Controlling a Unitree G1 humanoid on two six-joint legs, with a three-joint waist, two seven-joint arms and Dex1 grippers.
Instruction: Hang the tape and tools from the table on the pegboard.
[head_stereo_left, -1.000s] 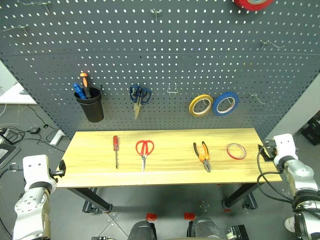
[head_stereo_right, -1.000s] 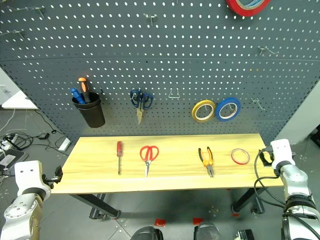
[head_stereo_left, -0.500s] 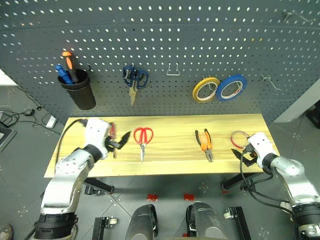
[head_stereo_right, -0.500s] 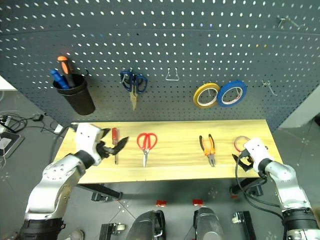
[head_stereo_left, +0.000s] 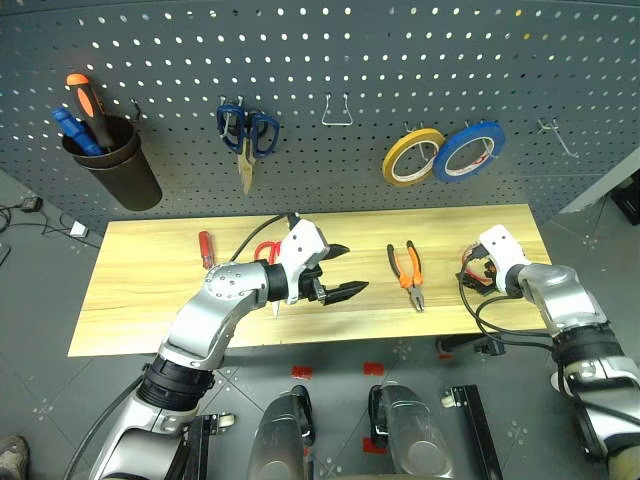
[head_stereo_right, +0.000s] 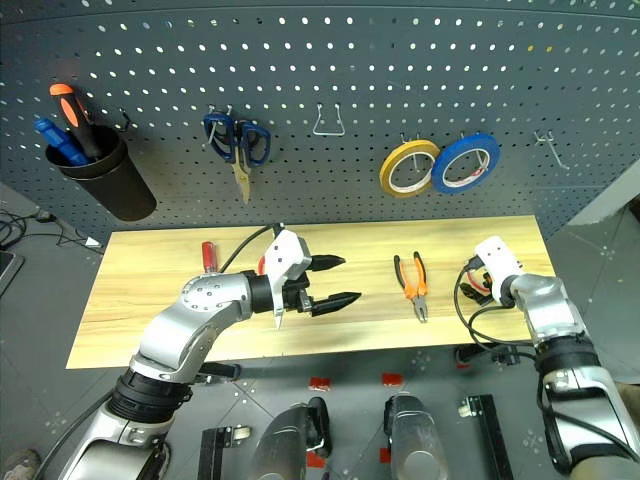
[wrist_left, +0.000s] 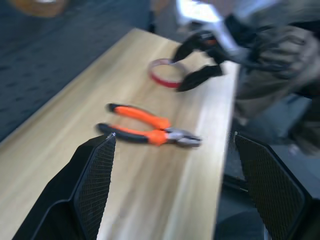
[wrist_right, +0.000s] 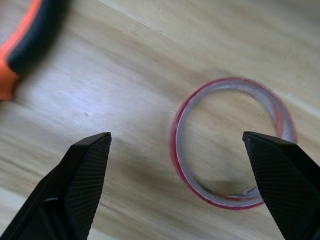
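1. While the left tool (head_stereo_left: 340, 270) is hovering wide and empty above the middle of the table (head_stereo_left: 140, 300), its arm is covering most of the red-handled scissors (head_stereo_left: 264, 252).
2. Near the table's right end, the right tool (wrist_right: 175, 165) is spreading wide just over the red tape (wrist_right: 230, 142), gripping nothing.
3. Between them, the pliers (head_stereo_left: 407, 273) are lying flat; the screwdriver (head_stereo_left: 205, 247) is lying further left.
4. Behind, the pegboard (head_stereo_left: 400, 60) is holding yellow and blue rolls.
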